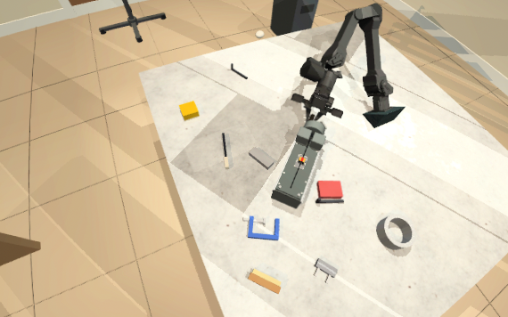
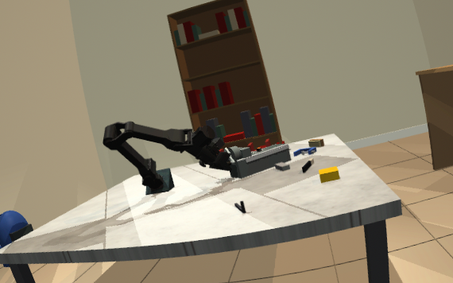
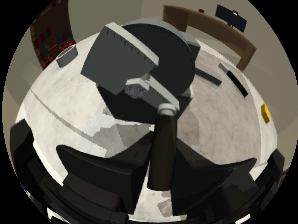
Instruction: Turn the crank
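Currently | gripper [image 1: 312, 119] [image 2: 228, 163] [image 3: 160, 136]: clasping crank handle [image 3: 163, 160] | top view: yellow block [image 1: 189, 109] [image 2: 329, 174] [image 3: 266, 113] at ten o'clock from machine [image 1: 294, 175] [image 2: 259, 162] [image 3: 125, 60], on counter [image 1: 427, 178] [image 2: 198, 207] [image 3: 65, 100]

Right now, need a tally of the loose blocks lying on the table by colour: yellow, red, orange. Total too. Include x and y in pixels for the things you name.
Yellow rectangular block [image 1: 189, 109] [image 2: 329, 174]: 1
Red rectangular block [image 1: 330, 189]: 1
Orange oblong block [image 1: 265, 280] [image 2: 315, 142]: 1
Total: 3
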`<state>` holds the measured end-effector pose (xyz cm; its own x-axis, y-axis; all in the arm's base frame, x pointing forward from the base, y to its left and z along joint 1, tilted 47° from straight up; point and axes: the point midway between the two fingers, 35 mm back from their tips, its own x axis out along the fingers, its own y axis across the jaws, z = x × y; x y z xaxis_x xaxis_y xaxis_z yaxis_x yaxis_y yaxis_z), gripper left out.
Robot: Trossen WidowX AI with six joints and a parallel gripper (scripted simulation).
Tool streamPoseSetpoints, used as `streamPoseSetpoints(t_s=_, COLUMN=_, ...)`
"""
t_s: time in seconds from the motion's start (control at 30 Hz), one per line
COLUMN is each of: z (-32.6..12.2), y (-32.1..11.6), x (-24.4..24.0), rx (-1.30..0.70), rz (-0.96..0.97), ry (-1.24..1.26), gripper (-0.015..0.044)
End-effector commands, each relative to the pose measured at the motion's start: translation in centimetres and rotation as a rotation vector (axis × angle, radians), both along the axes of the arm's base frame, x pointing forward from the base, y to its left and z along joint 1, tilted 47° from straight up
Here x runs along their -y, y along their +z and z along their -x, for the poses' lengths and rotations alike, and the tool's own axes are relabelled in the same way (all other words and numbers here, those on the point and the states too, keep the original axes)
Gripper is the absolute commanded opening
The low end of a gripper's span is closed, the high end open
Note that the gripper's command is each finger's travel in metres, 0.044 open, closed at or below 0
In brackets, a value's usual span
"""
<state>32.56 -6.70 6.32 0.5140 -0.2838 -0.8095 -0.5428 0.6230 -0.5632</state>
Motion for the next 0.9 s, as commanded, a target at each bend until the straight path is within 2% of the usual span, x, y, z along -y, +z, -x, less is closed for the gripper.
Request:
streamPoseSetpoints(t_s=0.0, z=0.0, y=0.0, x=0.0, rx=0.000, rz=0.000, ry=0.000, gripper=0.0131)
streamPoseSetpoints(t_s=0.4, z=0.0, y=0.0, x=0.0, rx=0.000, rz=0.000, ry=0.000, gripper=0.0440)
streamPoseSetpoints(t_s=0.87, z=-0.6, y=3.5, x=-3.7, rx=-0.001, rz=-0.003, ry=0.000, gripper=0.0440)
